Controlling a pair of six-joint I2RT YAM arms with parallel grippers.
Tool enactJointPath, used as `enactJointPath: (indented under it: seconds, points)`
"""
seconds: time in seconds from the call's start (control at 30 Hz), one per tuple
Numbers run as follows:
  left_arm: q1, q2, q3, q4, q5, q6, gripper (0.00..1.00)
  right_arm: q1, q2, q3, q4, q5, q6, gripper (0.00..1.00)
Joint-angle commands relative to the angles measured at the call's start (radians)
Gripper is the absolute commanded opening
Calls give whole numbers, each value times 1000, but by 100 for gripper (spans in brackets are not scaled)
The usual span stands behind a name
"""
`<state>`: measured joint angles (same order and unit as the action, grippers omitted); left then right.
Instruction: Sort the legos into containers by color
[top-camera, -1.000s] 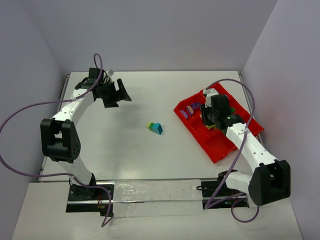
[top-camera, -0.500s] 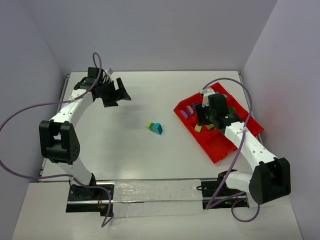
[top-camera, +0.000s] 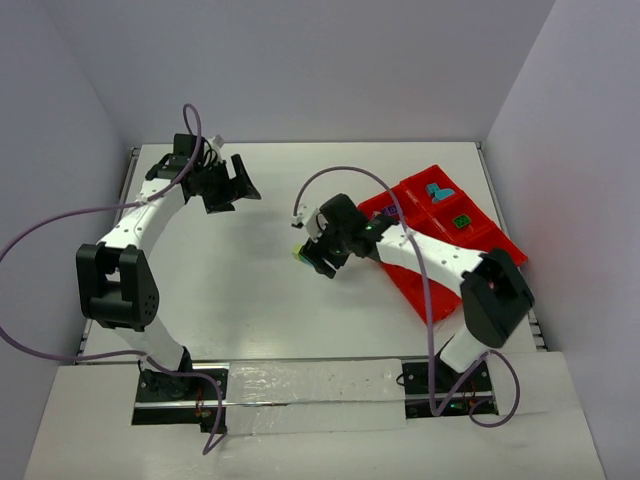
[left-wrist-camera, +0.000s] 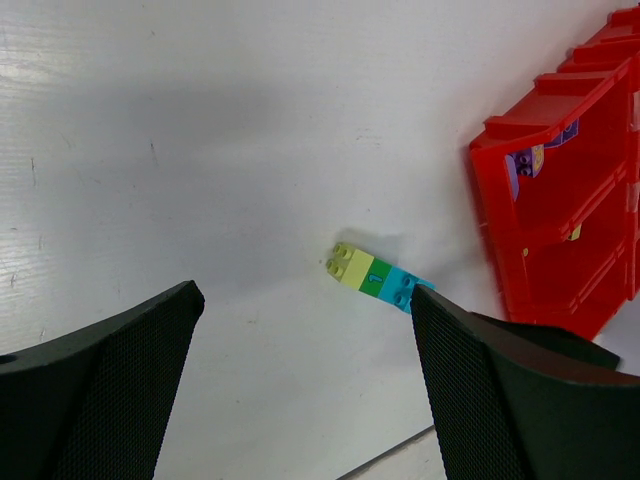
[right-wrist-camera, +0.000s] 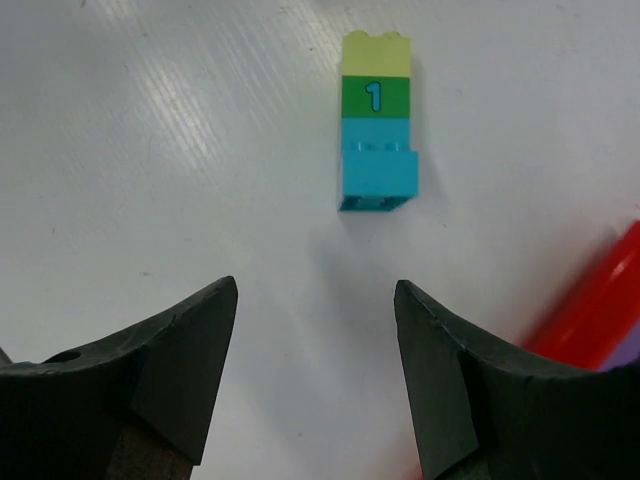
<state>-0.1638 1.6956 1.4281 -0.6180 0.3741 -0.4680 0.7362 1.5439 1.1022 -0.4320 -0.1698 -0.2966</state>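
A short lego stack (right-wrist-camera: 377, 120) of pale yellow, green and teal bricks lies on its side on the white table. It also shows in the left wrist view (left-wrist-camera: 375, 275). In the top view only its yellow-green end (top-camera: 299, 253) shows past my right gripper (top-camera: 312, 258). My right gripper (right-wrist-camera: 315, 290) is open and empty, just short of the stack's teal end. My left gripper (top-camera: 240, 186) is open and empty at the far left, well away from the stack (left-wrist-camera: 305, 300). The red tray (top-camera: 470, 250) holds a teal brick (top-camera: 437, 190), a green brick (top-camera: 461, 221) and purple bricks (left-wrist-camera: 520, 165).
The red tray's near-left corner (right-wrist-camera: 600, 300) lies close to the right of my right gripper. The right arm stretches across the tray's left part. Grey walls enclose the table at the back and on both sides.
My right arm has swung left from over the red tray to the lego stack in the middle of the table, its gripper open. My left arm has barely moved.
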Motion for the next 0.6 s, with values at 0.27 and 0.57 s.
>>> enactJointPath:
  seconds: [0.27,0.57]
  points:
    - [4,-62,-1,16,-3,-4,93,9,224,99,59,56,-36,72]
    - [4,-62,2,12,-8,-3,93,9,277,85,174,46,16,65]
